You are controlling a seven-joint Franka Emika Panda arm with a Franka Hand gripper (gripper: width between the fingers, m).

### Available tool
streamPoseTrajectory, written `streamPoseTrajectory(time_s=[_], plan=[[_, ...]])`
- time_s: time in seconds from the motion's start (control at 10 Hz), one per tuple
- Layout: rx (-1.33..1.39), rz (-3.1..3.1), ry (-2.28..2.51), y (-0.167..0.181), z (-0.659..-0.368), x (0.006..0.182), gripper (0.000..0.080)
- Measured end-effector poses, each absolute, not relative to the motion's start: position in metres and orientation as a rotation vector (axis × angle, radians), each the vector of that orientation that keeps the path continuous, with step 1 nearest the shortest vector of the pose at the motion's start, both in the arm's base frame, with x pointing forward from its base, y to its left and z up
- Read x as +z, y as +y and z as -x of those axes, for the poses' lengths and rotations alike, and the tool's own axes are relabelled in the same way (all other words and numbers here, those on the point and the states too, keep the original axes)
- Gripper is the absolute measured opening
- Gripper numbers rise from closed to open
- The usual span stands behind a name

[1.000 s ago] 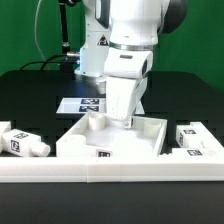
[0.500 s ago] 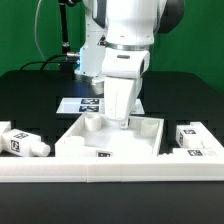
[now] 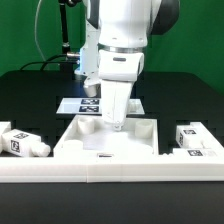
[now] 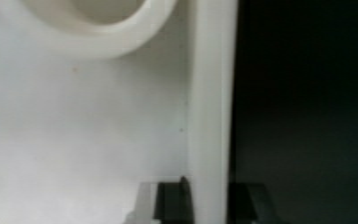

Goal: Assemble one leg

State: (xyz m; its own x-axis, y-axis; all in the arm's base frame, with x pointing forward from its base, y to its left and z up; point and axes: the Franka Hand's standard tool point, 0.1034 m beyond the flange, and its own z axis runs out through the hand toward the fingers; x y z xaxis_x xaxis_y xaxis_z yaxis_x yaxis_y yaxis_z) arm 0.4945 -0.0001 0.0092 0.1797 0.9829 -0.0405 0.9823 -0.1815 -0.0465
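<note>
The large white square tray-like piece (image 3: 100, 140) lies rim-up at the table's front centre. My gripper (image 3: 116, 122) reaches down at its far wall. In the wrist view my gripper (image 4: 208, 205) has its two dark fingers (image 4: 171, 205) on either side of that raised wall (image 4: 211, 100), closed on it. A round socket (image 4: 105, 20) shows on the piece's inner face. One leg (image 3: 22, 141), a stubby white post with a tag, lies at the exterior view's left. Another leg (image 3: 196, 138) lies at the right. Neither leg is held.
The marker board (image 3: 84, 105) lies flat behind the tray-like piece. A white ledge (image 3: 110, 173) runs along the table's front edge. The arm's base and cables stand at the back, before a green backdrop.
My gripper has moved toward the exterior view's left, and the tray-like piece has shifted left with it. The legs have not moved.
</note>
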Motion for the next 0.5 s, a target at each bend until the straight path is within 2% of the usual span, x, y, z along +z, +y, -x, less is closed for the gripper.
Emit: streamPoseTrajectory(time_s=[0.1,0.2,0.3,0.5], plan=[[0.096,2.405,-2.003,0.0,-0.494,0.009,0.0076],[0.096,2.406,-2.002,0.0,-0.494,0.009,0.0272],[0.1,2.415,-1.993,-0.001,-0.495,0.016,0.0272],[0.059,2.48,-1.955,-0.002,-0.493,0.046,0.0599]])
